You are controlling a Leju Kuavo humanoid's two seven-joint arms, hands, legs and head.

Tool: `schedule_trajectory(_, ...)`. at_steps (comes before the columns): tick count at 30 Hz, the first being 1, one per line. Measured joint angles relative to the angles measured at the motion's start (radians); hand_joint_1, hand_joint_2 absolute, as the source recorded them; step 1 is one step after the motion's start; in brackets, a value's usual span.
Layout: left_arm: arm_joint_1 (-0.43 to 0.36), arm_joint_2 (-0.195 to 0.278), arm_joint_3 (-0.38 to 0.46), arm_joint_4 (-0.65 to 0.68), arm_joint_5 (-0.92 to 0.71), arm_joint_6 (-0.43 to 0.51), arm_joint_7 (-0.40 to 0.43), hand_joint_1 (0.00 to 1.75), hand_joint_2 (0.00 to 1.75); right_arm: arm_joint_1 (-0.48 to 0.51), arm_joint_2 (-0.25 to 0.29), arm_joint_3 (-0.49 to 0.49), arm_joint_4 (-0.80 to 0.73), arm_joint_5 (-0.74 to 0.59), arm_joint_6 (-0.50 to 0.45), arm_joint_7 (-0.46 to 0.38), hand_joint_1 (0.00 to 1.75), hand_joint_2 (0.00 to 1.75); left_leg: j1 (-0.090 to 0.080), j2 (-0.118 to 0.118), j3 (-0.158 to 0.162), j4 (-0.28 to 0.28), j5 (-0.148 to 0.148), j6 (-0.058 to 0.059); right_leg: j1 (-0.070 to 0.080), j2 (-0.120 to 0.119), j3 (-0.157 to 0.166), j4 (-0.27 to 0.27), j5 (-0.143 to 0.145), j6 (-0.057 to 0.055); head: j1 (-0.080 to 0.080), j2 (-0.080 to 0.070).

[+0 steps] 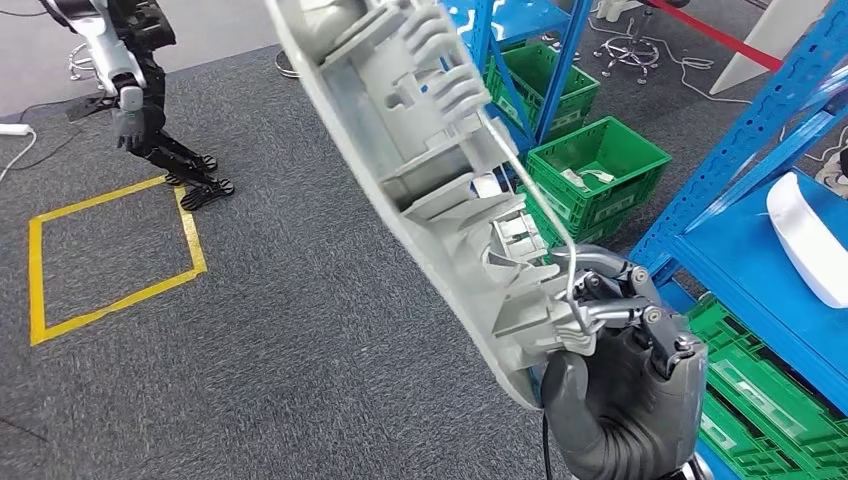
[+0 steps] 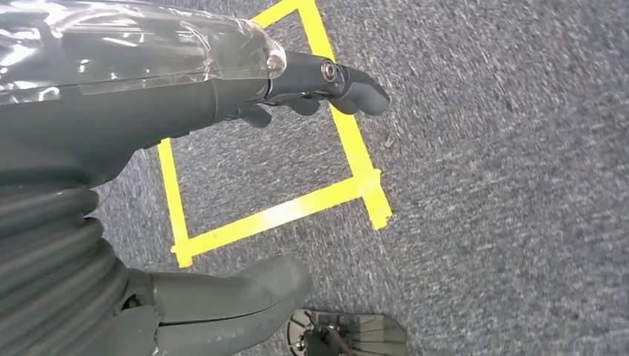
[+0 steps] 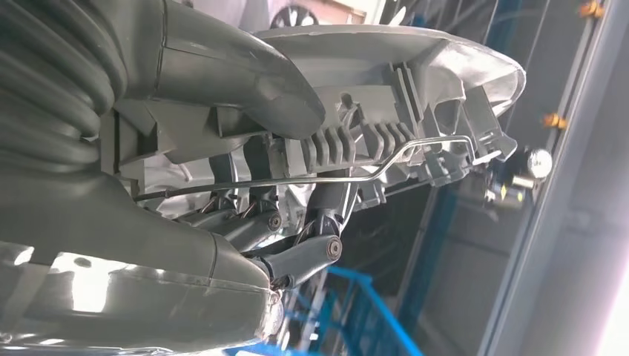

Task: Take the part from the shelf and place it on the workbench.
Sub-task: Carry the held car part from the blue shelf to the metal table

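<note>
Grey moulded plastic part [image 1: 420,180], long and curved, ribbed inside with a thin bent wire along it, gripped at its lower end by right hand [image 1: 620,380] at lower right of head view, running up to top centre. Left hand [image 2: 222,96] over speckled grey carpet [image 2: 504,185] and yellow tape square [image 2: 274,215], fingers loosely apart, holding nothing. Blue steel shelf [image 1: 750,130] at right, green slotted crates [image 1: 600,160], white curved part [image 1: 810,240].

The robot's left hand [image 2: 148,141] hangs above grey carpet [image 2: 504,170], dark fingers [image 2: 348,85] stretched out and holding nothing, thumb [image 2: 237,293] apart from them. A square of yellow tape [image 2: 297,208] marks the floor below.
</note>
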Motion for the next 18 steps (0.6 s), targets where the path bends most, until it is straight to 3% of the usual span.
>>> schedule_trajectory(2,0.0,0.001,0.0,0.0,-0.001,0.0,-0.002,0.0,1.75,0.0,0.0,0.002,0.001,0.001,0.0,0.0,1.75,1.75,-0.008,0.021,0.017,-0.037,0.004,0.018,0.002,-0.015,0.001,0.005,-0.005,0.012,0.0,0.0)
schedule_trajectory(4,0.0,0.002,0.0,0.0,-0.001,0.0,-0.002,0.0,1.75,0.001,0.0,0.004,0.002,0.001,-0.002,-0.001,1.75,1.75,-0.01,0.0,0.011,-0.039,0.009,0.034,0.0,-0.029,0.004,0.004,-0.009,0.022,0.002,0.0)
schedule_trajectory(6,-0.001,0.003,0.0,0.0,-0.004,0.0,-0.003,0.0,1.75,0.002,0.0,0.006,0.002,0.002,-0.005,-0.001,1.75,1.75,-0.007,-0.026,0.009,-0.043,0.014,0.046,-0.005,0.002,-0.008,0.039,-0.042,0.031,0.008,0.0)
schedule_trajectory(8,-0.003,0.003,0.0,0.0,-0.007,0.0,-0.002,0.0,1.75,0.007,0.0,0.008,0.002,0.004,-0.009,-0.001,1.75,1.75,-0.007,-0.053,0.009,-0.045,0.018,0.054,-0.009,0.059,-0.055,0.151,-0.109,0.034,0.021,0.0)
schedule_trajectory(10,-0.003,0.004,0.0,0.0,-0.011,0.0,0.003,0.0,1.75,0.014,0.0,0.011,0.002,0.005,-0.011,-0.002,1.75,1.75,-0.012,-0.081,0.007,-0.044,0.019,0.059,-0.009,0.082,-0.112,0.274,-0.156,0.031,0.031,0.0)
schedule_trajectory(11,-0.002,0.003,0.0,0.0,-0.014,0.0,0.006,0.0,1.75,0.017,0.0,0.012,0.002,0.007,-0.013,-0.002,1.75,1.75,-0.015,-0.098,0.008,-0.044,0.02,0.061,-0.008,0.086,-0.125,0.296,-0.152,0.028,0.035,0.0)
schedule_trajectory(12,-0.002,0.003,0.0,0.0,-0.017,0.0,0.009,0.0,1.75,0.022,0.0,0.013,0.002,0.008,-0.017,-0.001,1.75,1.75,-0.018,-0.115,0.008,-0.044,0.021,0.062,-0.007,0.09,-0.119,0.277,-0.126,0.022,0.038,0.0)
schedule_trajectory(13,-0.001,0.001,0.001,0.0,-0.021,0.0,0.011,0.0,1.75,0.026,-0.001,0.013,0.0,0.011,-0.022,-0.001,1.75,1.75,-0.02,-0.133,0.01,-0.044,0.022,0.062,-0.004,0.099,-0.097,0.222,-0.086,0.015,0.039,0.0)
schedule_trajectory(15,-0.001,-0.006,0.001,0.0,-0.027,0.001,0.016,0.0,1.75,0.037,-0.003,0.013,-0.005,0.016,-0.032,-0.001,1.75,1.75,-0.02,-0.163,0.01,-0.043,0.025,0.059,0.0,0.146,-0.045,0.092,-0.017,-0.002,0.04,0.0)
schedule_trajectory(17,-0.001,-0.012,0.001,0.0,-0.029,0.004,0.017,0.0,1.75,0.044,-0.007,0.013,-0.014,0.02,-0.038,0.0,1.75,1.75,-0.015,-0.188,0.001,-0.043,0.031,0.05,0.003,0.178,-0.02,0.027,0.001,-0.012,0.041,0.0)
schedule_trajectory(18,0.001,-0.013,0.001,0.0,-0.029,0.004,0.017,0.0,1.75,0.047,-0.009,0.012,-0.018,0.02,-0.04,0.0,1.75,1.75,-0.013,-0.2,-0.004,-0.044,0.036,0.043,0.004,0.174,-0.018,0.021,0.001,-0.014,0.041,0.0)
